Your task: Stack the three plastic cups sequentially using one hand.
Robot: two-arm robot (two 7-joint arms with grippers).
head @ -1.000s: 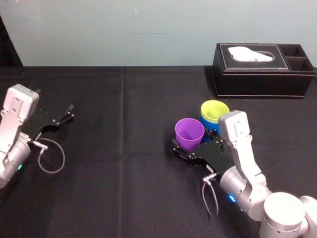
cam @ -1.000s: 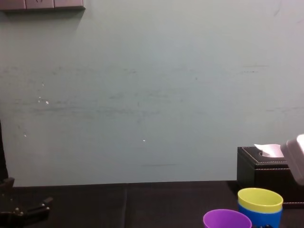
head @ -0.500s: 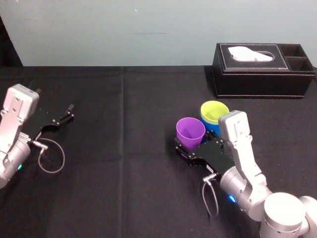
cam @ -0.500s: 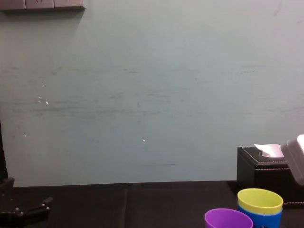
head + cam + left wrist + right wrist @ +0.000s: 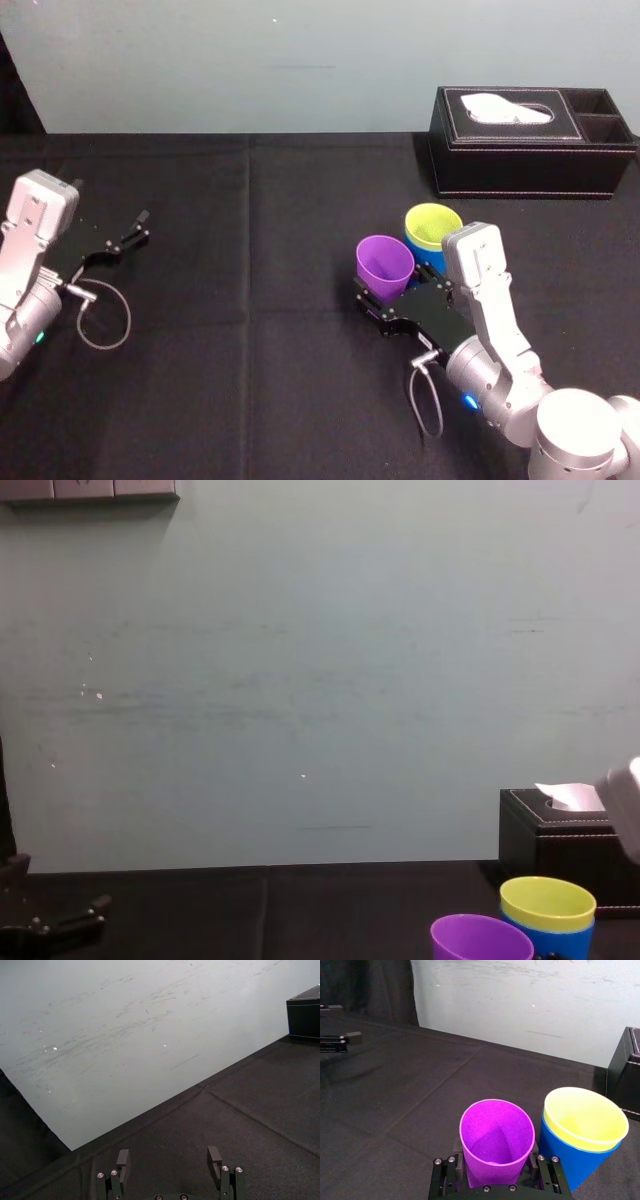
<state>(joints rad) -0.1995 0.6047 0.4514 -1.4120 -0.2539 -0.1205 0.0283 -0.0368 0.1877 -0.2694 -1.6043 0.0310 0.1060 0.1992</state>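
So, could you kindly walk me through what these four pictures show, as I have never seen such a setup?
This is a robot with two arms, each ending in a gripper, which is a two-fingered clamp. One picture looks down from its head, one looks across the table from its chest, and one comes from a camera on each wrist. On the black table stand a tissue box at the far right and three cups. The yellow cup sits inside the blue cup. The right gripper is closed around the purple cup, low on its wall, just left of that pair. The left gripper rests open and empty at the table's left side. The job is stacking, so the purple cup probably goes into the yellow one next.
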